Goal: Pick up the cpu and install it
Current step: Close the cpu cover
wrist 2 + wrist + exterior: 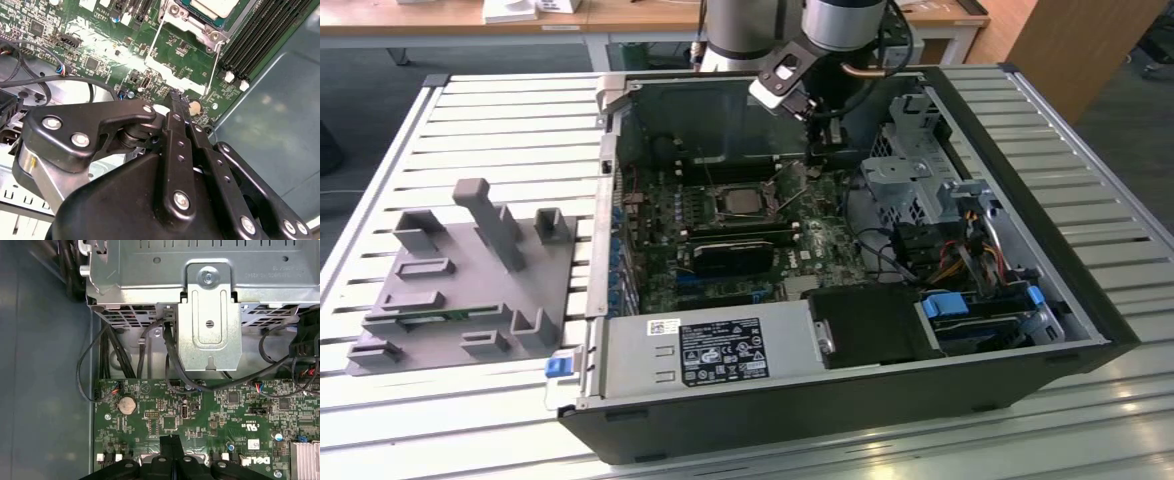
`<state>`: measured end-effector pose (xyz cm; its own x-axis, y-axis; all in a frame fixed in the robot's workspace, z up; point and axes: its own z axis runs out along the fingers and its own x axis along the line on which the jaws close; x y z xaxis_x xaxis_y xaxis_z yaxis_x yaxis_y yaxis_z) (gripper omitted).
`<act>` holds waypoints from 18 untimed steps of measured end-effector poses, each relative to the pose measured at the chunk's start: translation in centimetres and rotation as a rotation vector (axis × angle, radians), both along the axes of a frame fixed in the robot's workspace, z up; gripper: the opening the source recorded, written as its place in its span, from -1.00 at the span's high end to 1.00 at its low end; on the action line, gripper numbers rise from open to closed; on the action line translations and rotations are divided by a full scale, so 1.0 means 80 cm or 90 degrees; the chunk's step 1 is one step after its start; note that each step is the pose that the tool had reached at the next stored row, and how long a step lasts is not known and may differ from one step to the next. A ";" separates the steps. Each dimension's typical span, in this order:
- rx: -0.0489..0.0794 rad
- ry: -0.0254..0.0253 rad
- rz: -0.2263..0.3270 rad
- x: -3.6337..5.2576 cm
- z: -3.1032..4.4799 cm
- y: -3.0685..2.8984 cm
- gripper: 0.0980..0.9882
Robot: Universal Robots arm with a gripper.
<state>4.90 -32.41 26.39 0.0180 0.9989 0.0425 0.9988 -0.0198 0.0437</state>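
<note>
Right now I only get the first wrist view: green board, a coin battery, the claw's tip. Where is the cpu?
Observer: In the exterior view the cpu lies silver side up in its socket, to the exterior view's left of the claw.
Operator: Is the claw gripping anything?
Observer: No. In the second wrist view its tips are shut with nothing between them, near the socket's thin wire lever.
Operator: Anything outside the computer?
Observer: A grey holder with upright posts stands on the slatted table, to the exterior view's left of the case.

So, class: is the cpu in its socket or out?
In: the cpu lies silver top up inside the metal-framed socket on the motherboard.
</note>
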 end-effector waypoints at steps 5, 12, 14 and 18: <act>-0.001 0.0033 0.003 0.004 -0.0038 0.0003 0.98; -0.005 0.0048 0.003 0.008 -0.0125 0.0004 0.98; -0.006 0.0049 0.003 0.009 -0.0164 0.0004 0.98; -0.007 0.0056 0.003 0.010 -0.0240 0.0004 0.98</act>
<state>5.69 -32.38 24.48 0.0142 0.9994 0.0307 0.9993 -0.0153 0.0352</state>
